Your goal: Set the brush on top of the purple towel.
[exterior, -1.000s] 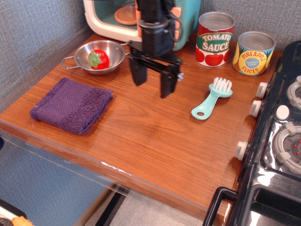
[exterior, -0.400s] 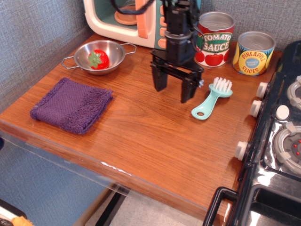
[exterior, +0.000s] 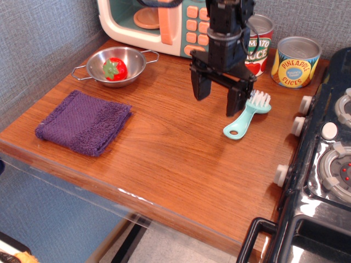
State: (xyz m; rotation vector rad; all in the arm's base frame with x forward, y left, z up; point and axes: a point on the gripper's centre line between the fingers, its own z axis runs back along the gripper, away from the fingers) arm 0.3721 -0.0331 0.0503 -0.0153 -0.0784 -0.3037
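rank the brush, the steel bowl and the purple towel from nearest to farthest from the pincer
1. The brush: right beside the open pincer, at its right-hand finger in the picture.
2. The steel bowl: further off, toward the back left.
3. The purple towel: farthest, near the counter's front left edge.

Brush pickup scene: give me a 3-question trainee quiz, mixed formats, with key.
1. True or false: the brush lies on the purple towel.
2. What sits in the steel bowl? A) toy strawberry B) can C) brush
3. Fill in: the gripper hangs with jaws ___, just left of the brush's bristles.

Key: 1 false, it lies on the wooden counter; 2 A, the toy strawberry; 3 open.
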